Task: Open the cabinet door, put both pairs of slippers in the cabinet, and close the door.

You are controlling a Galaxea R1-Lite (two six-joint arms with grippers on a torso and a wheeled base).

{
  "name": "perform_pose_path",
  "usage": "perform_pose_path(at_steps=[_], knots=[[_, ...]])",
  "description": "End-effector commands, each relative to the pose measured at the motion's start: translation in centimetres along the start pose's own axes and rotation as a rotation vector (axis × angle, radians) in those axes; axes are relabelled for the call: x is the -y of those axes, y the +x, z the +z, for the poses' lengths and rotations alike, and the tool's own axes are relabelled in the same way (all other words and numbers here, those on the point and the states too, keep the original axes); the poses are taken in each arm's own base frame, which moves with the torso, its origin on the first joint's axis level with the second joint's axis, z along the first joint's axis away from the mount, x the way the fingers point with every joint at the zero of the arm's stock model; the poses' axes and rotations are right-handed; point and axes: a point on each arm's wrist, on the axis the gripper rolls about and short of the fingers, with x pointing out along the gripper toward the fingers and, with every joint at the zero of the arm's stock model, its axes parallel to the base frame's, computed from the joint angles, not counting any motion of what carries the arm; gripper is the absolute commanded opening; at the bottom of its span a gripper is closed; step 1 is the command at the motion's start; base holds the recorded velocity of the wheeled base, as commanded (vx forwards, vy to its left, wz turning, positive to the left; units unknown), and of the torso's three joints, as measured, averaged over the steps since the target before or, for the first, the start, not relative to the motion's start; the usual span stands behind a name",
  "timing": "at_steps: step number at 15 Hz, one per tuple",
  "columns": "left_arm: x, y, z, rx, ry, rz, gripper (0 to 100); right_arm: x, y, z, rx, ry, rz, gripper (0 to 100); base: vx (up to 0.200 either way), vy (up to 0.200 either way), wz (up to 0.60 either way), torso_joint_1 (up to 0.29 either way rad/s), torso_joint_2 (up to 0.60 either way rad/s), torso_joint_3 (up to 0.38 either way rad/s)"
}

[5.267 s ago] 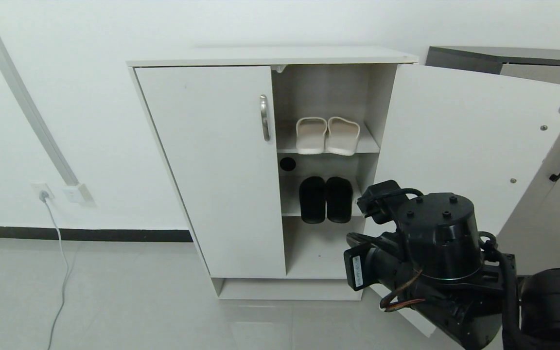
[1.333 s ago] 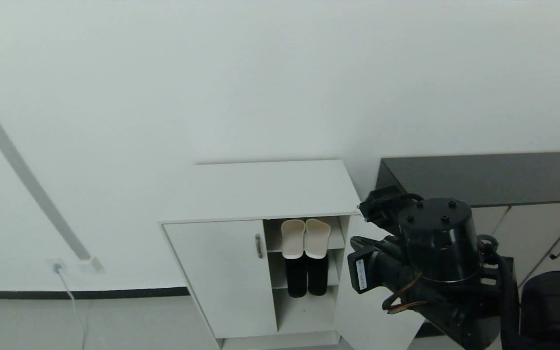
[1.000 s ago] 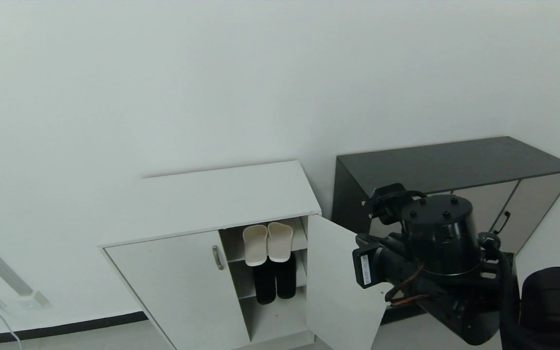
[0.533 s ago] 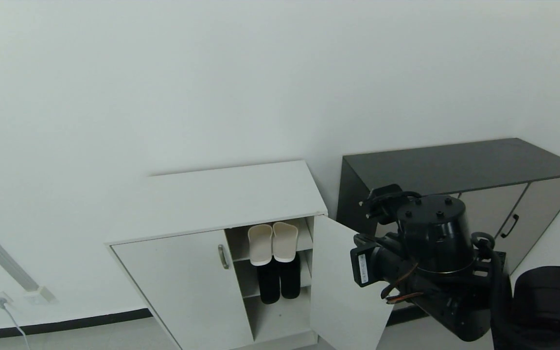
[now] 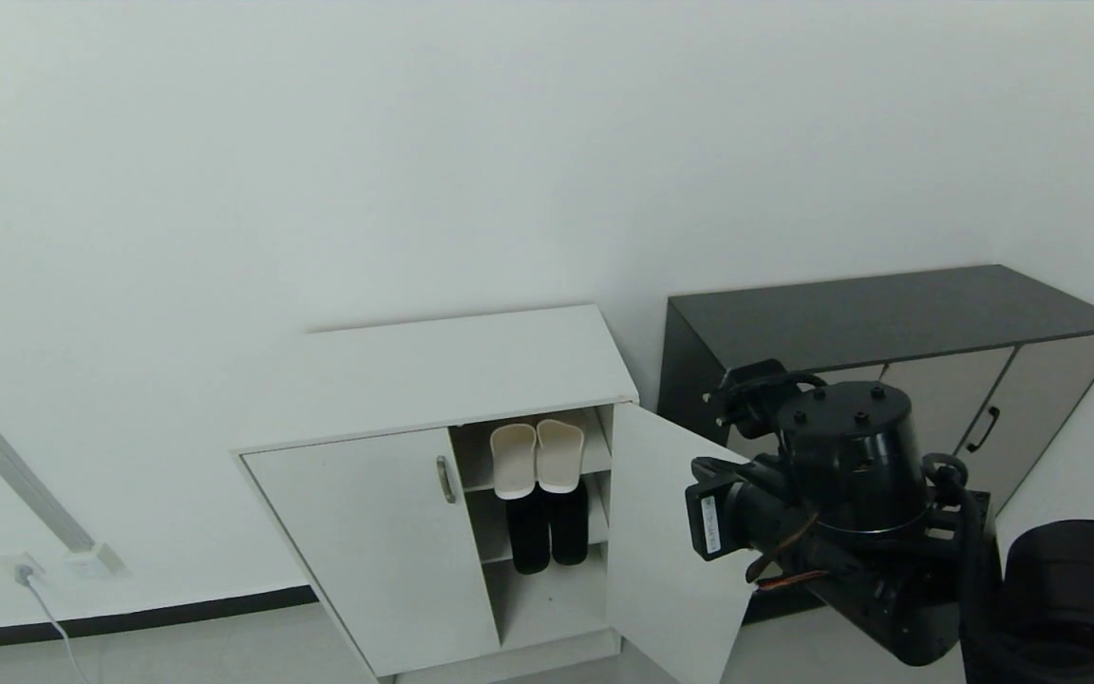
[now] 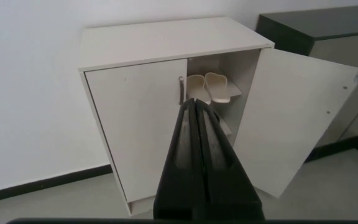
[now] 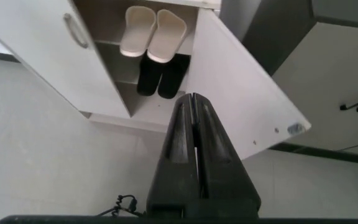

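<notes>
The white cabinet [image 5: 471, 366] has its right door [image 5: 670, 551] swung open and its left door [image 5: 376, 541] closed. A cream pair of slippers [image 5: 537, 459] lies on the upper shelf, and a black pair of slippers [image 5: 547, 532] on the shelf below. In the left wrist view my left gripper [image 6: 194, 102] is shut and empty, held well back from the cabinet [image 6: 166, 43], in line with the cream slippers [image 6: 213, 87]. My right gripper [image 7: 194, 96] is shut and empty, above the floor in front of the open door [image 7: 241, 106], below the black slippers [image 7: 162, 74] and the cream slippers [image 7: 153, 31].
A dark cabinet [image 5: 889, 323] with closed grey doors stands against the wall right of the white one, just behind the open door. A wall socket with a cable [image 5: 29, 575] sits low at the left. Grey tiled floor [image 7: 55, 162] lies in front.
The whole head picture has shifted: the camera rose and drew back from the cabinet, then turned slightly. Slippers stay on their shelves, and the right door stays open.
</notes>
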Motion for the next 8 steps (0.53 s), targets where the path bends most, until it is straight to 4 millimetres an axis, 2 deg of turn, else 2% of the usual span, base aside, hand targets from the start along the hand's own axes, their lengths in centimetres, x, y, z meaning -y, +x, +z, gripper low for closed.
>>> perform_pose_path(at_steps=[1,2,5,8], knots=[[0.0,0.0,0.0,-0.001,-0.001,0.001,0,0.2,0.2,-0.1,-0.006,0.000,-0.004,0,-0.200,0.000,0.00,-0.012,0.00,-0.002],[0.0,0.0,0.0,-0.001,-0.001,0.001,0,0.3,0.4,-0.1,-0.009,0.002,-0.002,0,-0.200,0.000,0.00,0.002,0.00,0.002],[0.0,0.0,0.0,-0.001,-0.001,0.001,0,1.9,1.7,0.1,-0.006,0.015,-0.033,0,0.000,0.000,0.00,0.000,0.00,0.000],[0.0,0.0,0.0,-0.001,-0.001,0.001,0,5.1,5.2,1.2,0.012,0.069,-0.093,0,0.000,0.000,0.00,0.000,0.00,0.000]])
